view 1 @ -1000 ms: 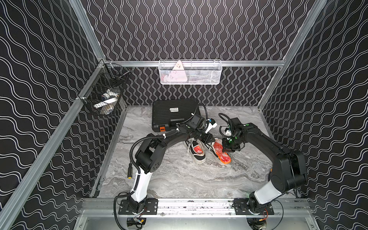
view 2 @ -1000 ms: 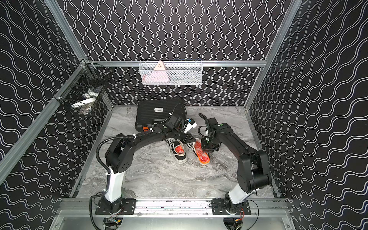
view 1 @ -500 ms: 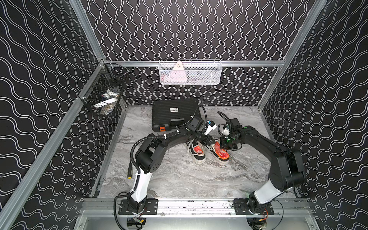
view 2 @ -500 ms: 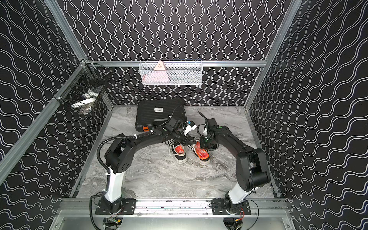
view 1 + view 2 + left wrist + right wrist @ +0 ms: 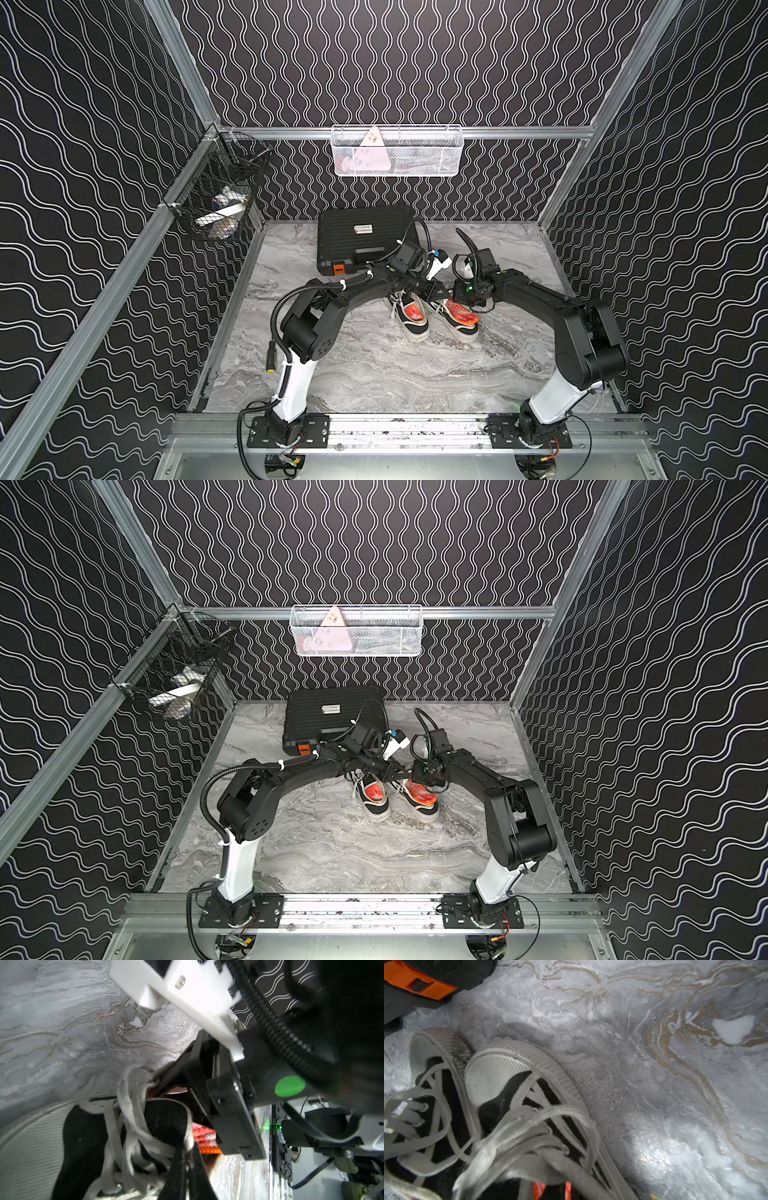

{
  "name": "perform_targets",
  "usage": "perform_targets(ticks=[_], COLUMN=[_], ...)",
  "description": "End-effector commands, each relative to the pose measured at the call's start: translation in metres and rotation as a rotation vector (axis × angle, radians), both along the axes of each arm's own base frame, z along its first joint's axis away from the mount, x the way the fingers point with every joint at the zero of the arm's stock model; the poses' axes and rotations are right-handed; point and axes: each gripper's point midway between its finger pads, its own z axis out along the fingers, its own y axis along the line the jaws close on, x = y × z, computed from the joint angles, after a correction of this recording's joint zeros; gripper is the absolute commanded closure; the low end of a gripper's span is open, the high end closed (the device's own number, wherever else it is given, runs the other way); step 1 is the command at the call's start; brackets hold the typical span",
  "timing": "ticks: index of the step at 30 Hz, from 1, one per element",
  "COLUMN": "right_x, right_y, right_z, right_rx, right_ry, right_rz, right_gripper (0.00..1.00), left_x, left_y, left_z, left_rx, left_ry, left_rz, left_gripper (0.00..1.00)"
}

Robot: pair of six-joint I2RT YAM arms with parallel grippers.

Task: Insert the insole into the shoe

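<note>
Firmly pinching the shoe (image 5: 457,329) with the left gripper (image 5: 439,292), toe toward the case (image 5: 365,237). Insole (image 5: 460,312) lengthwise inside, heel end farthest from the case. Right gripper (image 5: 178,1082): cannot tell.

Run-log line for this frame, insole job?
phase: seating insole | left gripper: shut on tongue | right gripper: at shoe collar, jaws unclear | insole: partly in shoe, rear exposed

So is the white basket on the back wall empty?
No, in both top views the white basket holds a pink triangular thing that pokes up above its rim.
</note>
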Motion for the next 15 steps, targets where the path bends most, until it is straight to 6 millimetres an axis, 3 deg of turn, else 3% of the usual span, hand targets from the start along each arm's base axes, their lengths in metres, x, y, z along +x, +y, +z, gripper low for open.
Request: perform_targets(ticks=[1, 3, 6, 9, 13, 15], right_x=[0.006, -0.001, -0.011, -0.031, -0.067, -0.079], right_y=[-0.007, -0.014, -0.032, -0.050, -0.063, -0.060], right_z=[0.015, 0.035, 0.067, 0.078, 0.064, 0.061], right_rx=[-0.025, -0.050, -0.115, -0.175, -0.192, -0.153], right_ry=[-0.045, -0.066, -0.104, -0.050, 0.124, 0.161], right_rz=[-0.035, -0.032, -0.049, -0.057, -0.070, -0.096], right_gripper=[0.78, 0.67, 0.59, 0.52, 0.43, 0.42], left_x=[0.009, 0.010, 0.011, 0.012, 0.013, 0.014], left_y=[-0.001, -0.001, 0.000, 0.001, 0.000, -0.001], left_z=[0.016, 0.016, 0.015, 0.012, 0.010, 0.011], left_rx=[-0.029, -0.030, -0.027, -0.019, -0.024, -0.030], left_ry=[-0.031, -0.037, -0.039, -0.040, -0.033, -0.036], left_rz=[0.030, 0.036, 0.042, 0.046, 0.047, 0.048], left_gripper=[1.00, 1.00, 1.00, 1.00, 1.00, 1.00])
